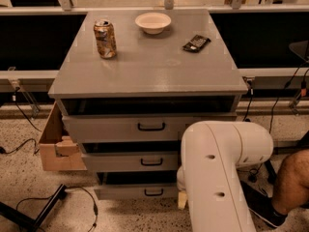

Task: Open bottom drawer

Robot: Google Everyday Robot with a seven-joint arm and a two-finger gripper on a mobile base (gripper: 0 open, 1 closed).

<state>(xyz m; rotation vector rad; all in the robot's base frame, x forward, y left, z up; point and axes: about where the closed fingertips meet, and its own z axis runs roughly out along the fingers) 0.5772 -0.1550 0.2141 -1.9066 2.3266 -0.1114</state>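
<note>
Filling the lower right foreground, the robot's white arm (217, 178) rises from the bottom edge and bends at a rounded elbow in front of the right side of the drawer fronts. The tool (182, 199) is almost wholly hidden behind this arm; only a small pale piece shows at the arm's left edge, low down, just beside the right end of the bottom drawer (125, 192), and whether the tool is wide, narrow or holding anything cannot be told. The bottom drawer is the lowest and narrowest of three grey fronts, close to the speckled floor (29, 197), with a small black bar handle (153, 192) near its middle and a dark gap along its upper edge. Black cables (91, 204) trail over the floor to its left. At far right a person's bare leg (294, 182) and dark shoe (260, 209) stand near the arm. Above the bottom drawer come the mid-sized drawer (116, 162) and then the widest drawer (106, 128), each with its own black handle. An open cardboard box (53, 151) sits on the floor against the left side of the bench (154, 66). On the grey bench top, a drink can (105, 38) stands upright at left, a dark flat packet (196, 43) lies at right, and a pale bowl (153, 22) rests farthest back, between them.
</note>
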